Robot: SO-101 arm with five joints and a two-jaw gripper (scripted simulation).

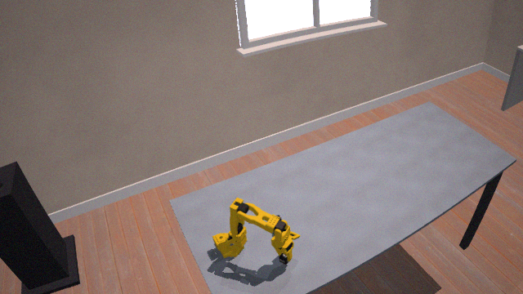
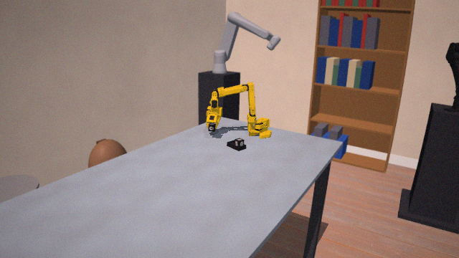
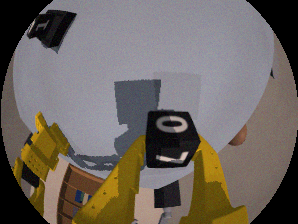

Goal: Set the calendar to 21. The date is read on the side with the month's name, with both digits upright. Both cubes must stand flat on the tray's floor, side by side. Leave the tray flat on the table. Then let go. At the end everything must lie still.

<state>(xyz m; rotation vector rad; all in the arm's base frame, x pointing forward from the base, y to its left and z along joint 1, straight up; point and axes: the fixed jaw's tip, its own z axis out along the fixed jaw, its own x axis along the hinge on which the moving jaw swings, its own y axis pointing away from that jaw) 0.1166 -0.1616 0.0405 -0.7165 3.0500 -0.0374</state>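
The claw [image 1: 285, 256] [image 2: 211, 125] [image 3: 172, 142] is grasping a black cube [image 1: 283, 258] [image 2: 211, 127] [image 3: 172, 136] above the surface [image 1: 347, 184] [image 2: 143, 201] [image 3: 90, 60]. The claw's sides are hiding part of this cube, and the top view is not showing its digits. In the wrist view, its 1 face is showing a white 0; the mark on the face below is staying hard to read. Apart from the claw, the dark tray [image 2: 233, 145] [image 3: 66, 27] is lying on the surface, carrying the other cube [image 2: 239, 142] [image 3: 42, 25], whose small white marks are looking unclear in the exterior view. The top view is not including this tray.
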